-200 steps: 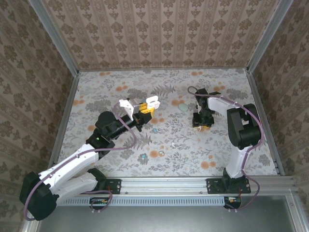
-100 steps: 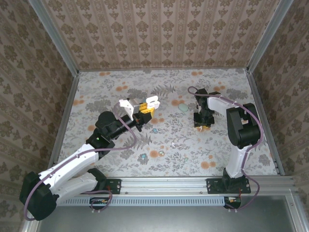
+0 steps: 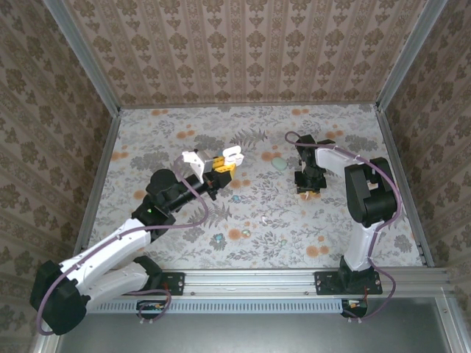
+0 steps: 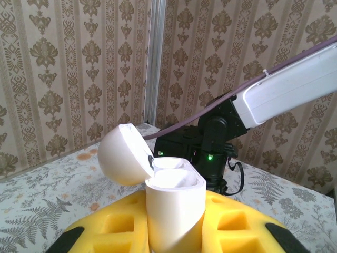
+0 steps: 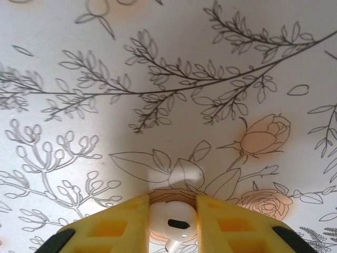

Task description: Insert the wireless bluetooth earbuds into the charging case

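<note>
My left gripper [image 3: 224,163] is held above the table's middle, shut on a white charging case [image 3: 233,154]. In the left wrist view the case [image 4: 176,208] stands upright between the yellow fingers [image 4: 113,226], with its lid [image 4: 124,155] swung open to the left. My right gripper [image 3: 307,184] points down just over the table at the right. It is shut on a whitish earbud [image 5: 176,219], which sits between yellow fingers [image 5: 118,224] with its stem down. Loose buds lie on the cloth: a teal one [image 3: 235,198], another [image 3: 218,237] and a whitish one [image 3: 265,219].
A pale green rounded case [image 3: 280,163] lies on the flowered cloth between the two grippers. Patterned walls with metal posts enclose the table on three sides. The right arm [image 4: 210,142] shows behind the white case in the left wrist view.
The right gripper has stayed in place. The left arm and its case have not moved.
</note>
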Motion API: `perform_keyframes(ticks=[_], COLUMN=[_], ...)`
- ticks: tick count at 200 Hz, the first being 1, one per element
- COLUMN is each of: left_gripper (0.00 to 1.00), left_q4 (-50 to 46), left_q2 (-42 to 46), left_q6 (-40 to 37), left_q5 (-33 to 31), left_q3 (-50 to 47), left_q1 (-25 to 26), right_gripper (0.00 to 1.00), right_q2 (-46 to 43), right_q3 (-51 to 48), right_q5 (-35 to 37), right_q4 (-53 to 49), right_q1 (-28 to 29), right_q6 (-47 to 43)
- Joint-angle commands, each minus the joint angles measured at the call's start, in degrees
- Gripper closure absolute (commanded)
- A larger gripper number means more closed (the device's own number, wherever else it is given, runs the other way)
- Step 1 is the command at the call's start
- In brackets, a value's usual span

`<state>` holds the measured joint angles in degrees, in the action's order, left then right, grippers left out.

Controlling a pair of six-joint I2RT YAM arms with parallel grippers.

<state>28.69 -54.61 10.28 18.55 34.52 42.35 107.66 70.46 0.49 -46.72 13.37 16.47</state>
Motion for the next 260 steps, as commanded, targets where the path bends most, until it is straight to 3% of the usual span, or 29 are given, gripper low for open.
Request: perform_keyframes(ticks=[1,70,97,167,260], left_gripper=[0.95,0.95,0.95,0.95,0.95], left_q4=[0.4,4.4,5.8,8.7,10.0], left_q2=[-1.3,-8.5,-10.6,-13.5,-13.0], left_q6=[-1.4,0.3,0.9,2.2,2.8], left_q5=[-0.1,2.7,3.8,6.1,6.2], left_q3=[0.6,2.6,3.4,4.9,5.1], left_q1=[0.1,0.3,0.3,0.7,1.4], right_gripper=[0.72,0.72,0.72,0.72,0.72], right_q2=[-6.1,-30.2,-35.8,-37.7,-35.2], right_q3=[-0.3,2.5,5.7,7.5,5.2], right_q5=[0.6,-2.1,-1.1,-3.3,-4.8], right_q4=[-0.3,5.4,7.8,17.9,22.7], right_q1=[1.5,8.5,13.1,22.7,24.2], right_q6=[-1.4,0.0,0.4,-0.9,0.0])
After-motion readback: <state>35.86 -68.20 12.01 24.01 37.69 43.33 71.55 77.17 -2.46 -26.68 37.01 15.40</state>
